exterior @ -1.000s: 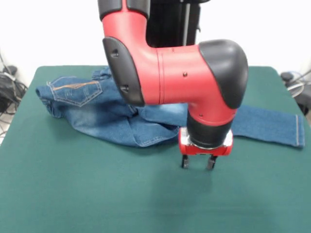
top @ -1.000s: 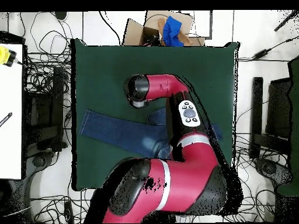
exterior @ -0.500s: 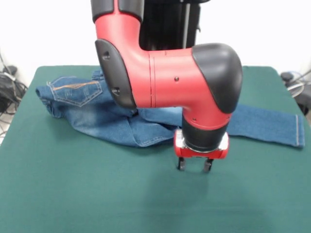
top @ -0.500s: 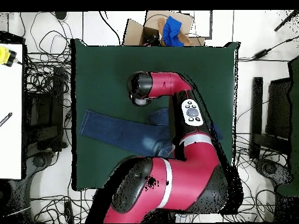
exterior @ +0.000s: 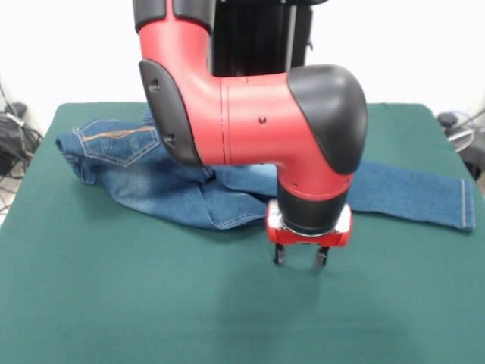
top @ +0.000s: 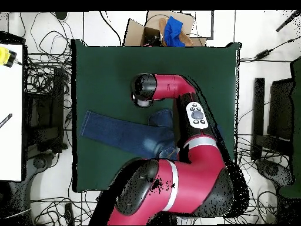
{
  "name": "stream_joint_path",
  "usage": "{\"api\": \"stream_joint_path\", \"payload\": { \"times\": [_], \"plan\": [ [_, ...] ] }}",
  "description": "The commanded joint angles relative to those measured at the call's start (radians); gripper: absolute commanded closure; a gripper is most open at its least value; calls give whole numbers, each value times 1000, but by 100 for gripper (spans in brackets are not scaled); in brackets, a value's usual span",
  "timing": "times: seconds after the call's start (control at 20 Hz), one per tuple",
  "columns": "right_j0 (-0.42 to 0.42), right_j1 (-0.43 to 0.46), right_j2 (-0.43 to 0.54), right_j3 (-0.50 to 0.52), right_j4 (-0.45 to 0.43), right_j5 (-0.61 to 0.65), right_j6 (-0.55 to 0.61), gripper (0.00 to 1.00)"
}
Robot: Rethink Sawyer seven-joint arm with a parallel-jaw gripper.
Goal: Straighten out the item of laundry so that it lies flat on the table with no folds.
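The claw hung with its fingers apart, empty, over bare green table. The jeans lay just behind it, farther back, bunched at left, one leg stretching right

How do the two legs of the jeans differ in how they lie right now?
One leg of the jeans stretches out straight and flat, hem showing near the table edge. The other leg is short-looking, folded and bunched beside the pocket end. The pincer hovers nearer the bunched leg. Both are faded blue denim.
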State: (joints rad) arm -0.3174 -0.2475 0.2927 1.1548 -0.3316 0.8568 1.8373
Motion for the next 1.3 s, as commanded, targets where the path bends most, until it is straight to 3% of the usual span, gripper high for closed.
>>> {"api": "stream_joint_path", "payload": {
  "times": [0.05,0.35,0.65,0.95,1.3],
  "plan": [
    [-55,-4,-79,129,-5,30,75,0],
    [-68,-159,-94,318,-7,71,41,0],
    [-71,-239,-80,479,14,64,42,0],
    [-70,-234,-75,564,-14,0,39,0],
    [-34,-117,-87,571,-66,-161,97,0]
  ]
}}
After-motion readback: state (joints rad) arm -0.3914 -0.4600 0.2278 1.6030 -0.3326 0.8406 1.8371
